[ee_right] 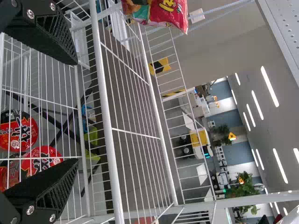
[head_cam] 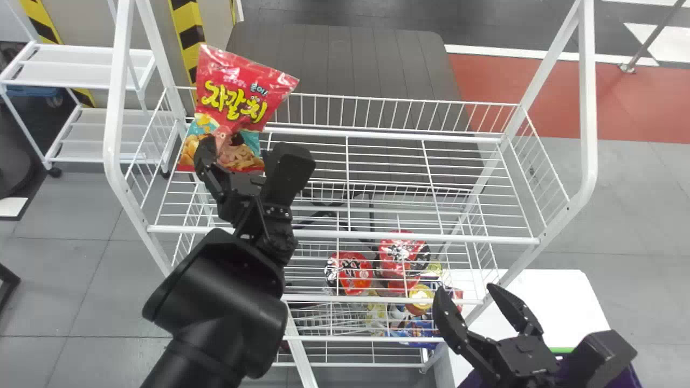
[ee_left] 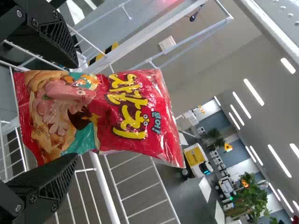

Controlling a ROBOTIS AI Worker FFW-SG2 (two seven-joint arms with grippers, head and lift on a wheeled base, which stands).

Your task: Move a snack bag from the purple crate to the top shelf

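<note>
The bag stands at the top shelf's left end, left pincer spread at its lower part; back out straight, brushing neither side; right pincer, also spread, sits near the shelf's right front corner.

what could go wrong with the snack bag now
The snack bag stands upright between the open fingers of the left tool, so it may tip. Those fingers are close to its sides and might drag it. It is at the left end of the top shelf, so it could topple off there.
</note>
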